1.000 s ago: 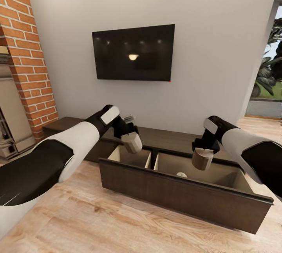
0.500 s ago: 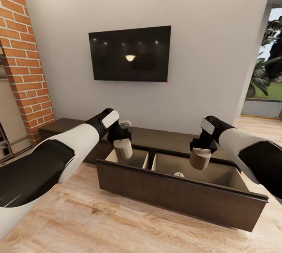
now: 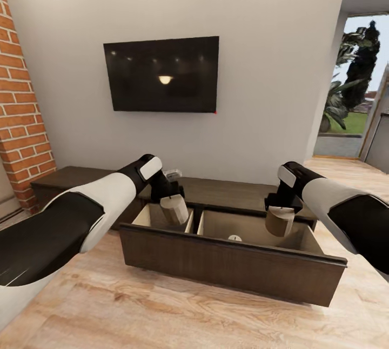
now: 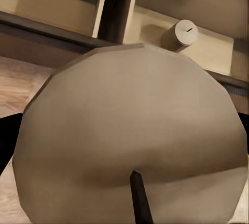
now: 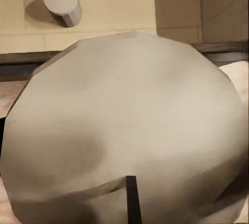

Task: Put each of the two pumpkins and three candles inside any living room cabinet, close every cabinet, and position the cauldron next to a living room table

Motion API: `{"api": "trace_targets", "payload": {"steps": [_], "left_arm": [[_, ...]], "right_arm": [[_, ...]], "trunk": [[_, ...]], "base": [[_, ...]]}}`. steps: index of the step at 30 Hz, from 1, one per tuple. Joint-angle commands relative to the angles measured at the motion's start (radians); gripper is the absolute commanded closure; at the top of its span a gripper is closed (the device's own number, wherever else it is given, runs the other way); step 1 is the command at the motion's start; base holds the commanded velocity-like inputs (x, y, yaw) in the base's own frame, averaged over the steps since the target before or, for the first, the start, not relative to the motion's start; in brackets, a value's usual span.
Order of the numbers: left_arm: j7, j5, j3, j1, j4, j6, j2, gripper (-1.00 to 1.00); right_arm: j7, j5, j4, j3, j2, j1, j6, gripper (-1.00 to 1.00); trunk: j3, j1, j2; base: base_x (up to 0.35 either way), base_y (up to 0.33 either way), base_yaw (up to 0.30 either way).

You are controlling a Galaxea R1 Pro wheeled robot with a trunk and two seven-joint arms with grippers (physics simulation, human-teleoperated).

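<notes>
Left pincer (image 3: 172, 204) clenched on candle (image 3: 174, 210); right pincer (image 3: 281, 214) likewise, candle no. 2 (image 3: 278, 221). Third candle (image 5: 61, 3) upright in drawer (image 3: 227, 262), 11 o'clock in right wrist view; head view: top only.

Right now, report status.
Left end effector and right end effector each hold a candle. Third candle stands in the open drawer. Nothing blocking.
</notes>
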Motion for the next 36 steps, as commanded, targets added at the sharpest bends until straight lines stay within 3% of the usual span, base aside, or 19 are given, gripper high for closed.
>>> {"api": "trace_targets", "payload": {"steps": [1, 20, 28, 32, 36], "left_arm": [[0.007, 0.01, -0.004, 0.0, -0.001, 0.002, 0.0, 1.0], [-0.003, 0.01, -0.006, 0.0, -0.001, 0.005, 0.0, 1.0], [0.001, 0.009, -0.007, 0.0, -0.001, 0.006, 0.0, 1.0], [0.05, -0.017, -0.007, -0.001, -0.001, 0.004, 0.0, 1.0], [0.183, -0.066, -0.008, 0.0, -0.002, 0.0, 0.0, 1.0]], "right_arm": [[-0.005, -0.012, 0.001, 0.004, 0.0, -0.001, 0.001, 1.0], [-0.003, -0.013, 0.003, 0.004, 0.003, 0.001, -0.003, 1.0], [-0.005, -0.012, 0.004, 0.004, 0.037, 0.005, -0.007, 1.0], [-0.011, 0.014, 0.013, 0.004, 0.057, 0.005, -0.008, 1.0], [-0.015, 0.053, 0.021, 0.004, 0.072, 0.005, -0.007, 1.0]], "trunk": [[-0.001, 0.0, -0.001], [-0.001, 0.0, -0.001], [-0.001, 0.0, -0.001], [-0.001, 0.0, -0.001], [-0.001, 0.0, -0.001]], "base": [[0.0, 0.0, -0.234], [0.0, -0.001, -0.138], [0.098, -0.202, -0.007], [0.195, -0.266, 0.0], [0.219, -0.266, 0.0]]}}
